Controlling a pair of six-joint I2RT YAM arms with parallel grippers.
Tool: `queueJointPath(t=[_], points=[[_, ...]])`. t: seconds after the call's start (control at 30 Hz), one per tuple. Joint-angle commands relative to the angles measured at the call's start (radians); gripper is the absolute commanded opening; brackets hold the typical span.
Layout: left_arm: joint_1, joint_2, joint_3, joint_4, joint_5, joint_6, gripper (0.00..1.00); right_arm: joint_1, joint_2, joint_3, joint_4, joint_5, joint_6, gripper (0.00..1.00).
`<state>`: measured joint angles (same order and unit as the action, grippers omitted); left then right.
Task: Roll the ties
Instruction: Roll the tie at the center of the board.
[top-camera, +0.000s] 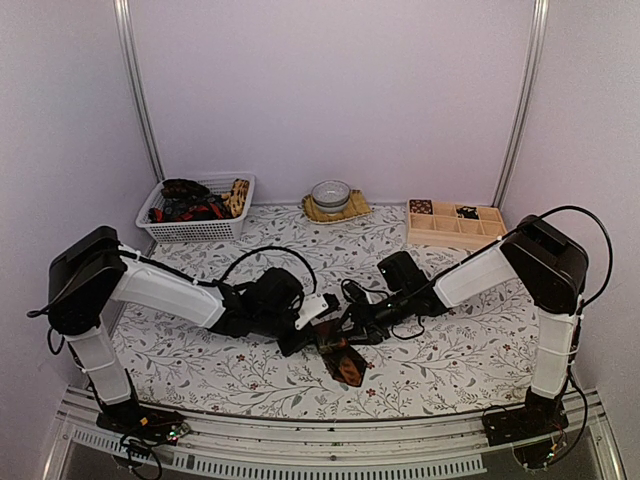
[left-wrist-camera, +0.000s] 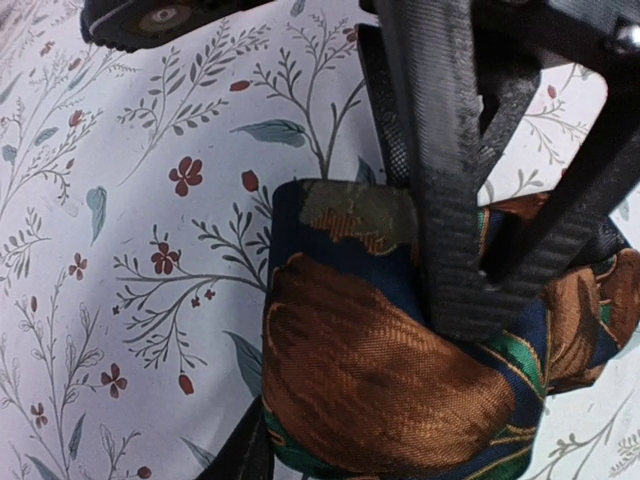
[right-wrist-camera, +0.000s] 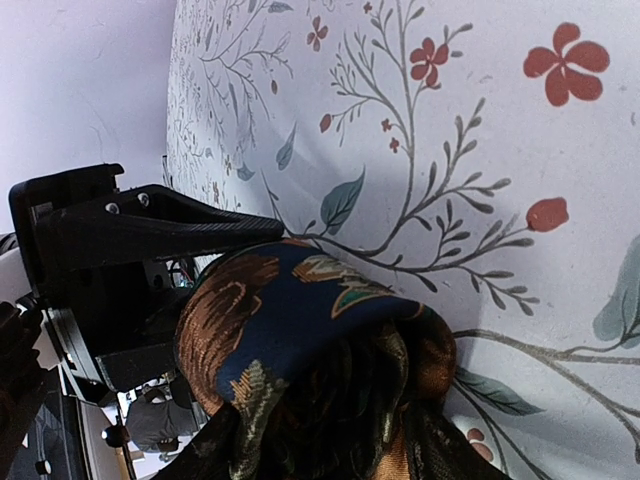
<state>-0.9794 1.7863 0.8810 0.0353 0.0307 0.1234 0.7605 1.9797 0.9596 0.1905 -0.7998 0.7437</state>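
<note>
Floral tablecloth (top-camera: 200, 372) below; left tool (top-camera: 316, 335), stretched low inward, pinches tie (top-camera: 347, 368); right tool (top-camera: 353, 324) opposite, grip unclear.

Item 1: patterned tie (top-camera: 340, 352). Navy fabric with rust-brown and green motifs. One end is bunched into a loose roll; the broad pointed tip lies flat, pointing toward 6 o'clock. It sits near the middle of the counter (top-camera: 200, 350).

Item 2: spare ties (top-camera: 190, 205). Dark, red and one tan-patterned, heaped in a basket (top-camera: 200, 232) at 10 o'clock.
</note>
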Motion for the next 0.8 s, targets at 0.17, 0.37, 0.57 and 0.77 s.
queueJointPath(t=[0.17,0.37,0.57,0.77], points=[[-0.038,0.012,-0.028,0.143,-0.011,-0.053,0.30,0.029,-0.024,0.013,-0.067,0.075,-0.013,0.54],[-0.038,0.010,-0.042,0.178,-0.002,-0.074,0.35,0.030,-0.020,0.009,-0.060,0.070,-0.007,0.54],[-0.038,-0.008,-0.080,0.206,0.002,-0.097,0.40,0.030,-0.024,0.011,-0.090,0.087,-0.026,0.54],[-0.027,-0.084,-0.104,0.120,0.071,-0.118,0.56,0.023,-0.011,0.009,-0.127,0.114,-0.088,0.53]])
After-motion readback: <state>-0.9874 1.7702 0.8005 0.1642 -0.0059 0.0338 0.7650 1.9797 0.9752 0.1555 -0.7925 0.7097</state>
